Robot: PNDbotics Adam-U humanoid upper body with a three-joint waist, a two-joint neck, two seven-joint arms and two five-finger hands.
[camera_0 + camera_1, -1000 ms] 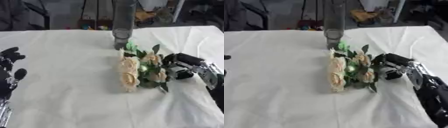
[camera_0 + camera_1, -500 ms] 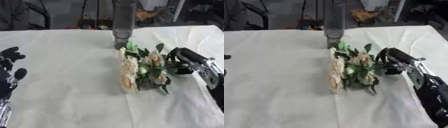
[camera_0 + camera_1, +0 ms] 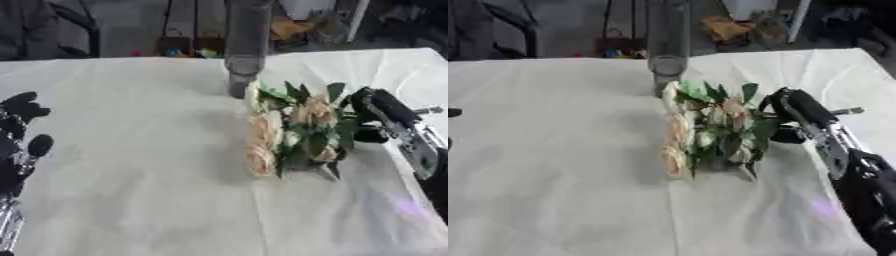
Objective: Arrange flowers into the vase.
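- Here, a bunch of cream and pale peach roses with dark green leaves (image 3: 293,132) lies on its side on the surface (image 3: 131,150), which is covered by a white, slightly creased cloth.
- The blooms run in a line towards the near edge along the left of the bunch, with the leaves spreading out to the right.
- The far end of the bunch lies just beside the base of a tall, clear glass cylinder vase (image 3: 245,47), which stands upright at the far middle of the surface; whether the two touch cannot be told.
- The right robot hand (image 3: 791,107), black with silver parts, reaches in from the right side and sits at the right edge of the bunch, its dark fingers (image 3: 367,116) among the outer leaves.
- Its fingers look curled in towards the foliage, but the leaves hide their tips, though they have closed round the stems.
- The flowers lie between this robot hand and the bare middle of the cloth, with the vase further off, up and to the left of the hand.
- The left robot hand (image 3: 19,145) shows at the left edge of the left eye view, well apart from the flowers, with its fingers roughly level and relaxed, holding nothing.
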